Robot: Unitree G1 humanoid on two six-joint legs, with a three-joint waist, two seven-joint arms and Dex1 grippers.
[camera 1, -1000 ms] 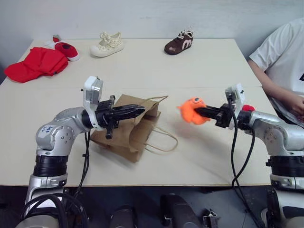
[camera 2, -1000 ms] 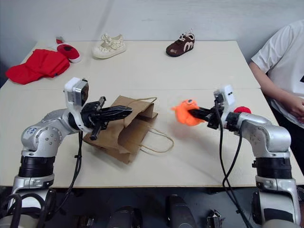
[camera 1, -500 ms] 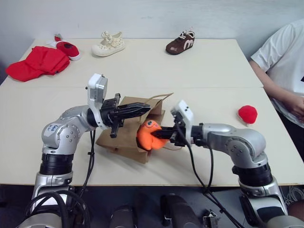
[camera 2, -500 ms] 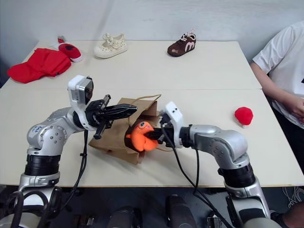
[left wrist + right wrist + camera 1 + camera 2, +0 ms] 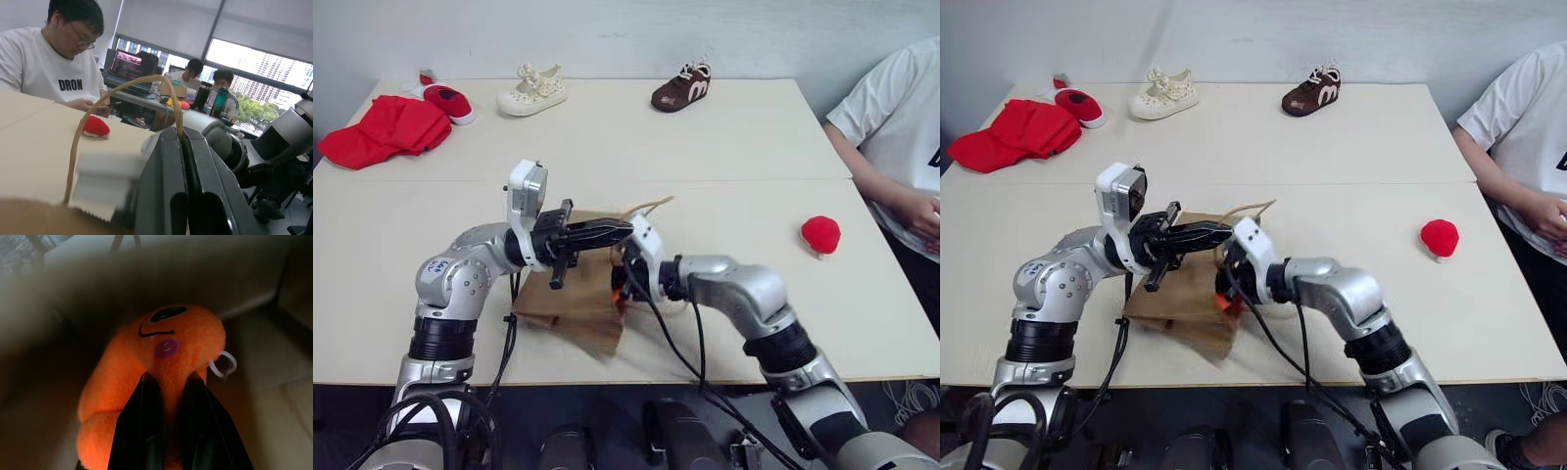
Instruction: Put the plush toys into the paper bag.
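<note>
The brown paper bag point(image 5: 576, 311) lies on the table with its mouth facing right. My left gripper point(image 5: 625, 231) is shut on the bag's cord handle point(image 5: 100, 105) and holds the mouth up. Reaching into that mouth, my right gripper point(image 5: 171, 379) is shut on the orange plush toy point(image 5: 164, 345), whose eye faces the wrist camera, with brown paper walls around it. From the head, only a sliver of the orange plush toy point(image 5: 1225, 302) shows at the bag's mouth. The small round red plush toy point(image 5: 820, 234) sits on the table at the right, apart from both grippers.
A red cloth heap point(image 5: 386, 127) and a small red shoe point(image 5: 450, 101) lie at the back left. Along the back edge stand a white shoe point(image 5: 533, 90) and a brown shoe point(image 5: 682, 88). A person in a white shirt point(image 5: 891, 117) sits at the table's right side.
My right gripper has carried the orange plush toy leftward and down, from above the open table into the bag's mouth. The left gripper has kept its hold on the bag.
</note>
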